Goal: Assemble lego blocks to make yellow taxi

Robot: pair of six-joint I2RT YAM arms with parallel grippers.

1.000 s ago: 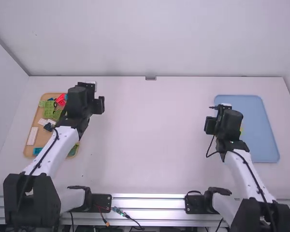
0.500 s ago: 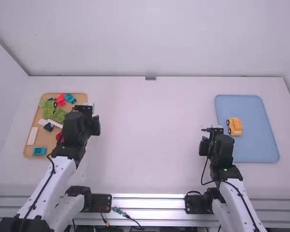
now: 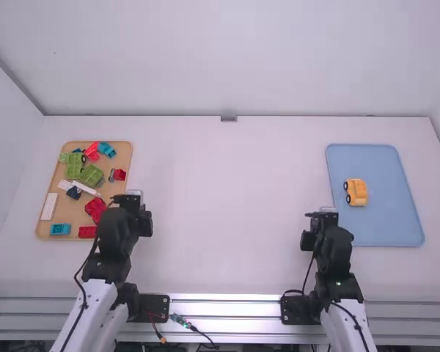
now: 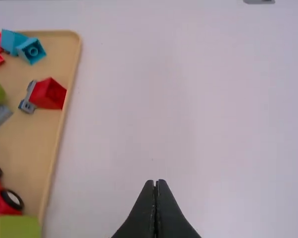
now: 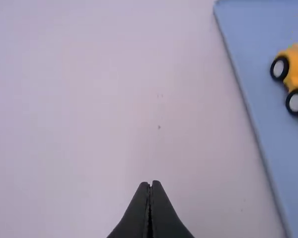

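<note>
Since the earlier frames, the left arm (image 3: 92, 308) and the right arm (image 3: 347, 326) have drawn back toward their bases; the left end effector (image 4: 156, 184) and right end effector (image 5: 150, 185) are each clenched on nothing. The small yellow-orange plastic block taxi (image 3: 357, 192) rests on the flat blue tray (image 3: 389, 226), probably light, rigid and smooth, best taken across its solid body, clear of the black wheels (image 5: 279, 68), lest its joints part.

The left arm (image 3: 88, 304) and right arm (image 3: 348, 326) drew back toward their bases, so red blocks (image 3: 119, 174) came into view beside and beyond the left jaws, and the yellow car (image 3: 358, 192) beyond the right jaws.
</note>
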